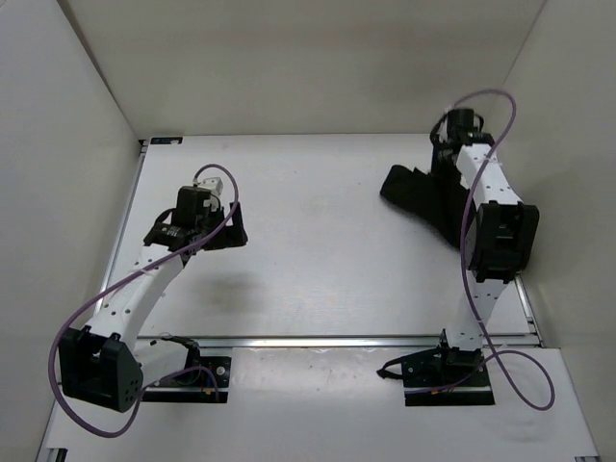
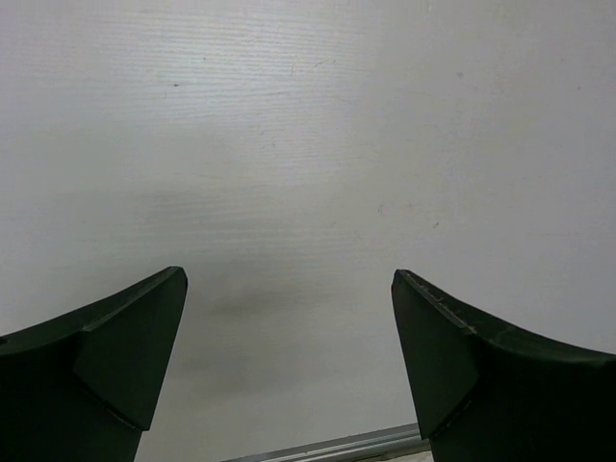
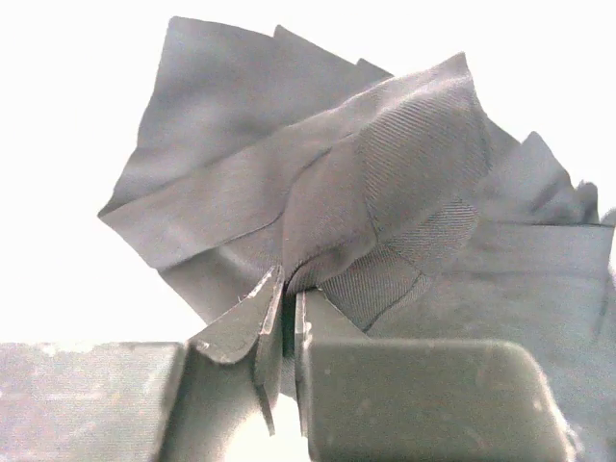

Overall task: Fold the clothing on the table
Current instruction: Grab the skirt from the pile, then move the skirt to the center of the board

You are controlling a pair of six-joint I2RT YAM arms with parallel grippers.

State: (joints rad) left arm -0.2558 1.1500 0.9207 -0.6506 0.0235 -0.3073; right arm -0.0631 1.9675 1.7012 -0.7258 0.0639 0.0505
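Pressed together right at the lens, the right end effector pinches a fold of the soft, wrinkled black fabric garment, which lies bunched on the far right part of the large flat white matte tabletop. It looks light, limp and thin, likely to sag and slide; an edge or corner would probably give the better hold. Over the tabletop's left part, the left end effector hangs spread wide, holding nothing.
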